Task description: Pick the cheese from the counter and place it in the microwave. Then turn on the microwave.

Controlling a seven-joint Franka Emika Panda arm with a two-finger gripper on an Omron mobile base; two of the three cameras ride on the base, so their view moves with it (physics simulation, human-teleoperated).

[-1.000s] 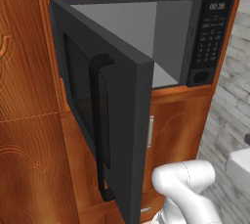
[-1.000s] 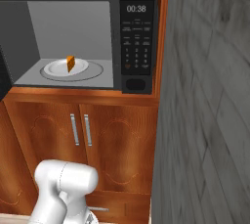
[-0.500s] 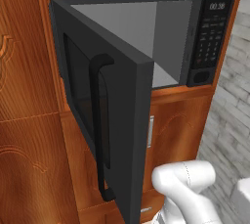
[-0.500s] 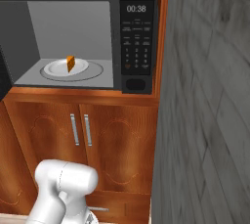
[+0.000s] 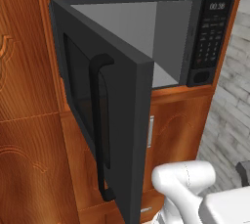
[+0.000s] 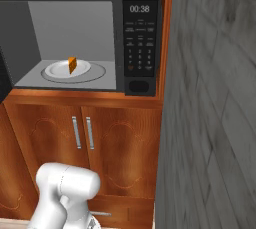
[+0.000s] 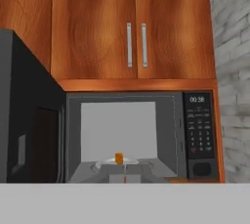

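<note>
Count as observed. One microwave (image 6: 80, 43), its one door (image 5: 105, 130) standing open. One bar handle (image 5: 97, 130) on that door. One button panel (image 6: 140, 43) with one display (image 6: 139, 9). One white plate (image 6: 67, 68) inside the cavity. One cheese (image 6: 72, 65) on that plate. Two cabinet doors (image 6: 85, 143) below the microwave, each with one silver handle (image 6: 75, 132), two in all. Two more cabinet doors (image 7: 132, 27) above it, likewise carrying two silver handles.
</note>
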